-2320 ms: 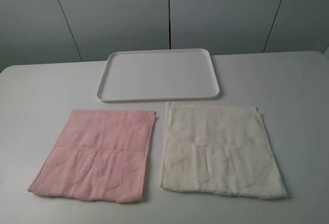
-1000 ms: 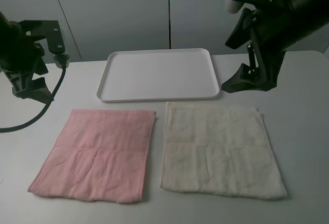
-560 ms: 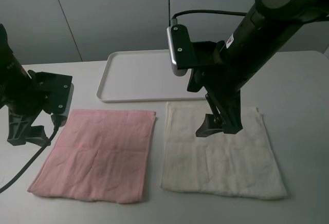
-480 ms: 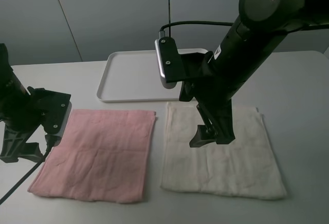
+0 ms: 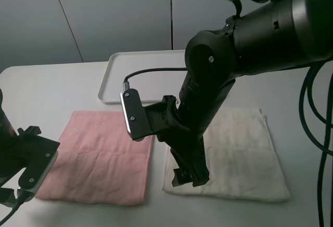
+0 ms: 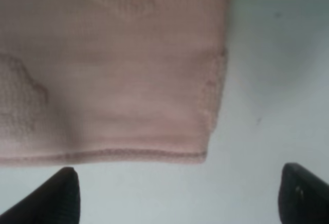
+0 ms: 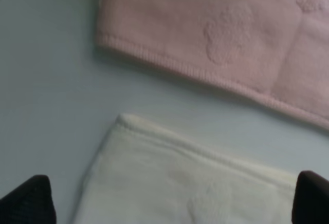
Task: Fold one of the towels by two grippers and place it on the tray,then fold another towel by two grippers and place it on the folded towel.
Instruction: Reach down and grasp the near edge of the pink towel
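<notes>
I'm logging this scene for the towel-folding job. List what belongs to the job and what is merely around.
Belongs to the job: pink towel, cream towel, white tray, left tool, right tool.
Merely around: white table, grey wall panels.

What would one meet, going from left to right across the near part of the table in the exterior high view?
Left claw → pink towel → cream towel. The right claw overlaps the cream towel, so it is left out.
</notes>
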